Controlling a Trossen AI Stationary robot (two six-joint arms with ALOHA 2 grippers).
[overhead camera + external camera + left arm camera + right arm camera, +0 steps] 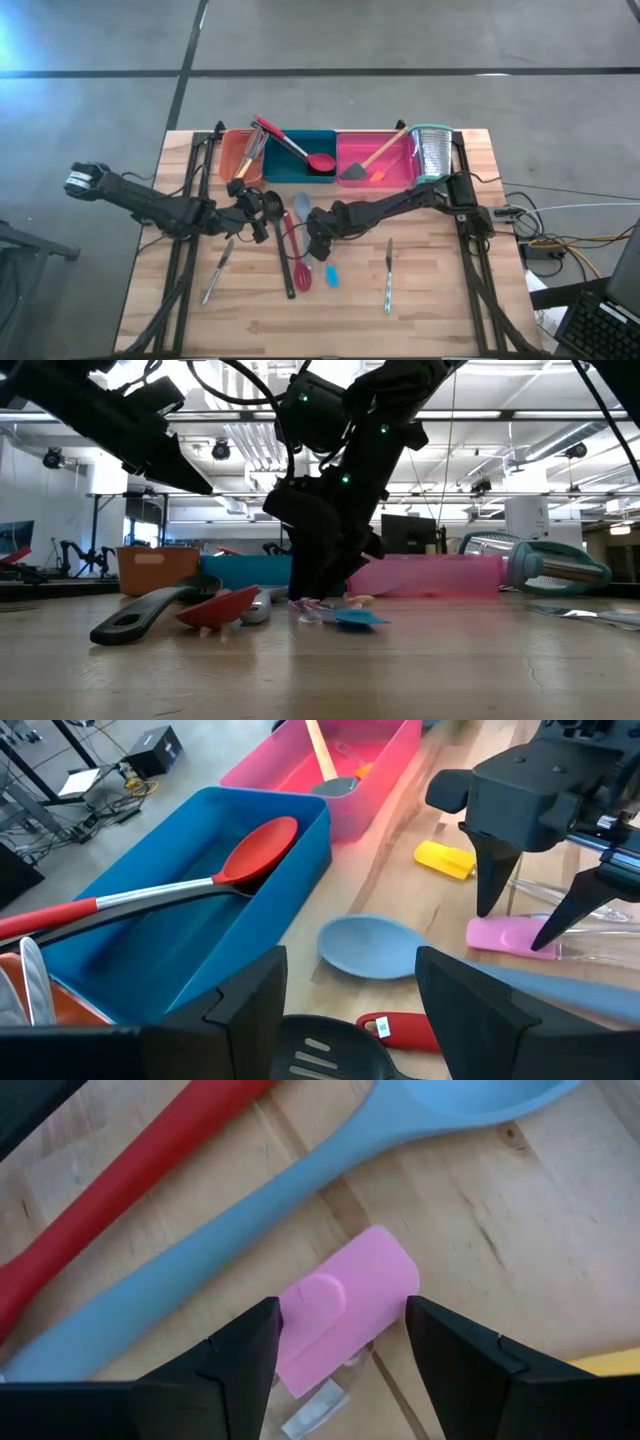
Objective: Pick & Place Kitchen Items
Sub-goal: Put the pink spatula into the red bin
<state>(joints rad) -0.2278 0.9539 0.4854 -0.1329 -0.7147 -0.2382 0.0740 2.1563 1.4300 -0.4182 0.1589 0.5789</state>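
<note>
A small pink spatula head point(345, 1315) on a clear handle lies flat on the wooden table, beside a blue spoon point(300, 1190) and a red handle point(120, 1190). My right gripper point(345, 1350) points steeply down over it. It is open, one finger on each side of the pink head point(505, 933). My left gripper point(350, 1000) hovers open to the left of it, above the head of a black slotted spatula point(315, 1060), and holds nothing. In the high view my right gripper point(318, 243) is at the table's middle and my left gripper point(257, 222) is just left of it.
Orange point(238, 155), teal point(300, 158) and pink point(375, 160) trays stand in a row at the far edge, with a metal grater point(432, 150) to their right. A red spoon point(255, 850) lies in the teal tray. Two knives point(218, 270) point(388, 275) lie nearer the front. A yellow tool point(443, 858) lies close by.
</note>
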